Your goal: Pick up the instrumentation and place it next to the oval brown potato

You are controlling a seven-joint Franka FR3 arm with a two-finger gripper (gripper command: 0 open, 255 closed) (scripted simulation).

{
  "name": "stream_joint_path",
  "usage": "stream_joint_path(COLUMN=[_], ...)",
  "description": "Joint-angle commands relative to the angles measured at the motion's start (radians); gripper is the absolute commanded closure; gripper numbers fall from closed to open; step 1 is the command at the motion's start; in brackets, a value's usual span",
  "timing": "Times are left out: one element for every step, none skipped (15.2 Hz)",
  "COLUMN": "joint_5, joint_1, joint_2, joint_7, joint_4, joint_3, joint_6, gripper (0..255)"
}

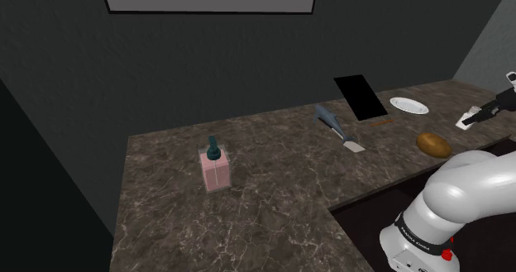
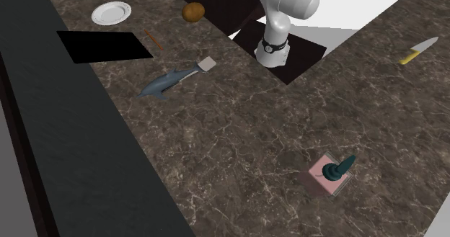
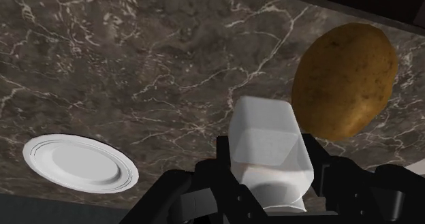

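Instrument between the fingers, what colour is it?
Plain white; the instrument shows best in the wrist view.

The counter (image 3: 136, 66) looks like dark veined stone (faintly polished); the potato (image 3: 344, 76) is matt, rough-skinned; the plate (image 3: 78, 163) smooth, glossy white; the instrument (image 3: 269, 148) plain smooth white.

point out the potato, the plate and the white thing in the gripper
potato (image 3: 344, 80), wrist view, middle of its brown skin
white plate (image 3: 80, 163), wrist view, bare centre
white block (image 3: 269, 144), wrist view, its upper face
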State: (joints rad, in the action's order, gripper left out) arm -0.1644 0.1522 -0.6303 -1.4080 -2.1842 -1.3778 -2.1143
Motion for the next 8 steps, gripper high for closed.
stream_joint_path(joint_5=[-0.005, -0.007, -0.009, -0.011, -0.014, -0.016, -0.019, -0.021], joint_1=[-0.012, -0.019, -0.026, -0.033, -0.041, -0.049, -0.057, -0.066], joint_2=[0.0, 0.001, 0.001, 0.001, 0.001, 0.001, 0.001, 0.001], joint_7=[-0.007, -0.011, -0.014, -0.017, -0.02, -0.024, -0.027, -0.03], joint_4=[-0.016, -0.023, -0.03, -0.037, -0.044, -0.05, -0.056, -0.062], joint_3=[-0.023, -0.034, -0.046, -0.058, -0.071, -0.084, -0.097, -0.11], joint_6=[-0.025, -0.036, -0.048, -0.06, -0.072, -0.083, -0.095, -0.107], gripper=[255, 255, 255, 255, 255, 255, 255, 255])
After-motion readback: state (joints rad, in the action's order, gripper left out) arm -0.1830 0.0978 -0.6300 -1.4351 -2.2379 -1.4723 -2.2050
